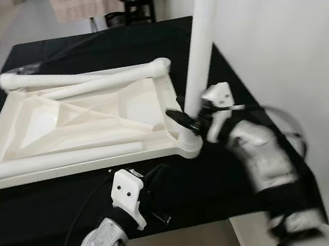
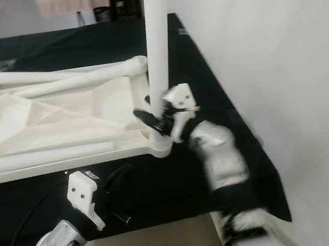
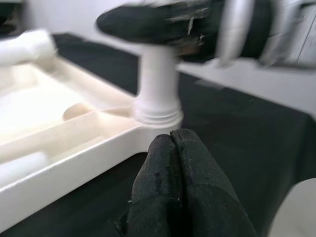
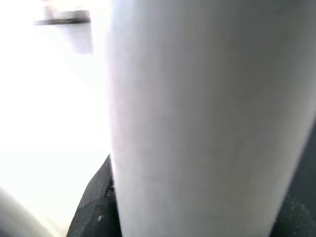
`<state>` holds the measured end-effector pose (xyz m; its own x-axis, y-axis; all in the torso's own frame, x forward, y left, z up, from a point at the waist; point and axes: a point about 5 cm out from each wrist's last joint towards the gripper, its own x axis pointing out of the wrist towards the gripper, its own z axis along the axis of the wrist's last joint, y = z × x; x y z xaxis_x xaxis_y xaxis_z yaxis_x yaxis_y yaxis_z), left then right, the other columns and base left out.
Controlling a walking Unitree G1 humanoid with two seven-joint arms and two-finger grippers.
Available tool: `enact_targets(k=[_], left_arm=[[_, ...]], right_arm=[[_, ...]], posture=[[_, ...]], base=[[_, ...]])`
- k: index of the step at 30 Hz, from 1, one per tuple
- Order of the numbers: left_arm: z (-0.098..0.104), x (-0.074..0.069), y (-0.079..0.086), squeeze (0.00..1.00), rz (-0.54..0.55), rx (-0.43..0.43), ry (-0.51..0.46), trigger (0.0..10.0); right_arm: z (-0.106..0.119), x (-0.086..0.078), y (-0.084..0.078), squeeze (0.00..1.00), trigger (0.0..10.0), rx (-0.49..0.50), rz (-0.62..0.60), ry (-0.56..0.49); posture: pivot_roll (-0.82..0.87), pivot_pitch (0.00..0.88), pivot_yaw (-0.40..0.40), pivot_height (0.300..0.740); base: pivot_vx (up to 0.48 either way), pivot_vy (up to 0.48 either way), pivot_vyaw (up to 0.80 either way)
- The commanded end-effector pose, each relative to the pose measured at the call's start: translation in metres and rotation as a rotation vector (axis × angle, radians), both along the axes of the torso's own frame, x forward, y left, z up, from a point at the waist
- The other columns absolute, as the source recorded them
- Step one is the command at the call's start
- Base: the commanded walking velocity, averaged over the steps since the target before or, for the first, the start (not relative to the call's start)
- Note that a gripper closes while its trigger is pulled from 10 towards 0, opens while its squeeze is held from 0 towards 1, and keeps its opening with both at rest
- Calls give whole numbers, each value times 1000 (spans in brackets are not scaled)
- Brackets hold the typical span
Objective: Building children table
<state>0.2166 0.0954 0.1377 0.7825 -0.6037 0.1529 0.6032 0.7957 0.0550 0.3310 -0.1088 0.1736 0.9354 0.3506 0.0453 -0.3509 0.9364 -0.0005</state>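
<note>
Left gripper: the left gripper [image 1: 156, 188] sits at the lower centre of the left eye view, over the black cloth [image 1: 220, 179] just short of the tabletop's near edge; the left wrist view shows its fingers [image 3: 180, 187] pressed together with nothing between them.

Right gripper: the right gripper [image 1: 187, 119] is at centre right, its black fingers pinching the upright leg [image 1: 201, 39] low down, just above the corner socket [image 1: 190, 145].

Tabletop: the cream plastic tabletop [image 1: 79, 119] lies upside down across the left and centre of the frame, its ribbed underside facing up.

Loose legs: one leg [image 1: 60, 159] lies along the near rim at lower left; two more [image 1: 110, 78] rest across the far rim at upper left, touching each other.

Beyond: a dark stool [image 1: 137, 5] stands at the top centre, past the cloth's far edge.

Handling: the parts look like light, hollow, stiff moulded plastic, probably smooth and a little slippery. A long leg likely levers hard on a low grip, so tilt in the socket is the risk.

Where to hold: low near the socket suits seating or twisting the leg; the tabletop is best steadied by pressing on its rim near that corner.
</note>
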Motion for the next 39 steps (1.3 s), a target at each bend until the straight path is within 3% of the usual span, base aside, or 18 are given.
enact_targets(k=[1, 2, 4, 7, 9, 10, 12, 13, 14, 18, 20, 21, 26, 31, 32, 33, 34, 39], left_arm=[[-6, -2, 5, 0, 6, 6, 32, 10000], [-7, -2, 5, 0, 6, 7, 34, 10000], [-8, -2, 5, 0, 6, 7, 36, 10000], [-9, 0, 4, 0, 8, 8, 40, 10000], [-10, 0, 4, 0, 8, 8, 41, 10000], [-10, 0, 4, 0, 11, 9, 39, 10000], [-10, 0, 4, 0, 11, 9, 39, 10000], [-10, 0, 4, 0, 13, 9, 38, 10000], [-10, 0, 4, 0, 14, 10, 38, 10000], [-10, 0, 3, 0, 10, 9, 39, 10000], [-10, 0, 2, 0, 9, 9, 39, 10000], [-10, 1, 2, 0, 9, 8, 39, 10000], [-9, 1, 1, 0, 12, 6, 34, 10000], [-7, 1, 0, 0, 11, 4, 32, 10000], [-7, 1, 0, 0, 11, 3, 31, 10000], [-7, 1, 0, 0, 11, 3, 31, 10000], [-6, 1, -1, 0, 10, 2, 31, 10000], [-6, 1, -1, 0, 9, -1, 31, 10000]], right_arm=[[-35, -21, -1, 0, 0, -28, -81, 173], [-32, -27, 16, 0, 0, -85, 29, 124], [-29, -30, 26, 0, 0, -135, 105, 83], [-30, -12, 16, 0, 0, -95, 58, 97], [-31, -9, 15, 0, 0, -93, 59, 103], [-31, -8, 15, 0, 2784, -102, 52, 112], [-31, -8, 15, 0, 2784, -102, 52, 112], [-30, -5, 16, 0, 10000, -76, 100, 117], [-25, -5, 20, 1000, 10000, -58, 167, 110], [-12, 0, 18, 1000, 10000, -56, 405, 66], [-9, 3, 14, 1000, 10000, -55, 433, 54], [-6, 8, 10, 0, 10000, -59, 474, 38], [-6, 25, -11, 0, 10000, -215, 608, 56], [3, 32, -13, 0, 10000, -132, 754, 104], [6, 35, -14, 0, 2118, -114, 749, 108], [7, 37, -15, 0, 2118, -104, 743, 109], [9, 39, -15, 0, 0, -90, 736, 112], [10, 44, -23, 0, 0, -43, 713, 124]], posture=[[43, 125, -29, 740], [35, 116, -19, 740], [35, 116, -19, 740], [51, 100, -32, 740], [51, 100, -32, 740], [56, 97, -34, 740], [56, 97, -34, 740], [64, 90, -36, 740], [69, 90, -33, 740], [75, 87, -34, 740], [75, 87, -35, 740], [77, 88, -39, 740], [83, 90, -48, 740], [94, 90, -59, 740], [98, 90, -64, 740], [98, 90, -64, 740], [101, 91, -67, 740], [104, 95, -71, 740]], base=[[0, 0, 0], [0, 0, 0], [0, 0, 0], [0, 0, 0], [0, 0, 0], [0, 0, 0], [0, 0, 0], [0, 0, 0], [0, 0, 0], [0, 0, 0], [0, 0, 0], [0, 0, 0], [0, 0, 0], [0, 0, 0], [0, 0, 0], [0, 0, 0], [0, 0, 0], [0, 0, 0]])
